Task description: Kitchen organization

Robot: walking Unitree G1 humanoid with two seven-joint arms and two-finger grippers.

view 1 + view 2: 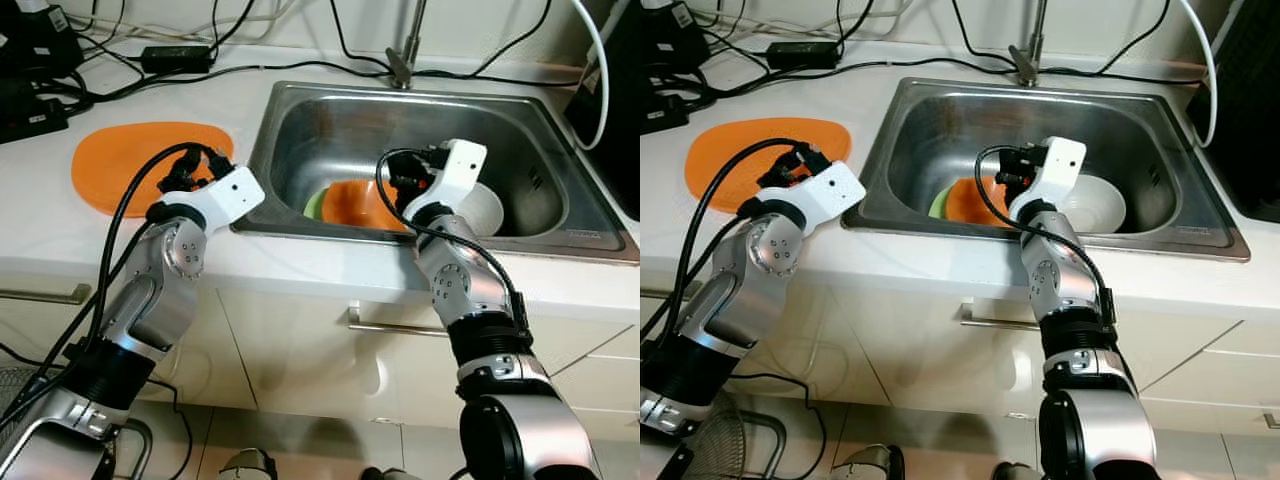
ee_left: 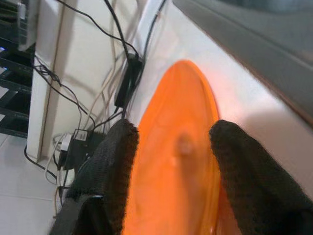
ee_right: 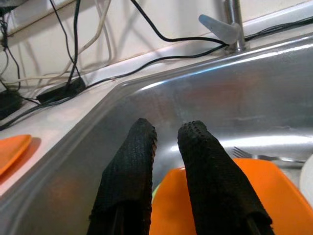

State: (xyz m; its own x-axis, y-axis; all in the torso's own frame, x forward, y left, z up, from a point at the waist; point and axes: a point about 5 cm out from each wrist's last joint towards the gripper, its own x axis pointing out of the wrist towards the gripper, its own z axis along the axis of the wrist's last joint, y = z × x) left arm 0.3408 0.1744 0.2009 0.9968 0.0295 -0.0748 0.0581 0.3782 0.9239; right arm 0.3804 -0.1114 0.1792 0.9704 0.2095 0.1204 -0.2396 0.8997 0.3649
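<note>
Two silver arms rise from below the white counter (image 1: 300,262), whose drawer fronts and metal handles face the camera. Over the steel sink (image 1: 560,215), the right gripper (image 3: 166,134) hangs above an orange plate (image 1: 360,203) lying in the basin, its two black fingers close together with a narrow gap between them and nothing gripped. That plate leans slightly, overlapping a green plate (image 1: 314,204) that peeks out beside it on the side away from the white bowl (image 1: 492,208); most of the green plate is hidden. The bowl sits just beside the orange plate, partly covered by the right wrist. A fork (image 3: 254,155) lies in the basin behind the orange plate, its tines pointing away from the bowl; its handle is cut off.

Beside the sink, on the counter, lies a flat orange mat (image 1: 125,160), its long axis running along the counter. The left gripper (image 2: 173,161) hovers over the mat with fingers spread wide, gripping nothing. Black cables (image 1: 150,75) and a power adapter (image 1: 175,57) clutter the counter behind the mat, near the white wall. A tap (image 1: 405,55) stands at the sink's back rim, its top cut off.
</note>
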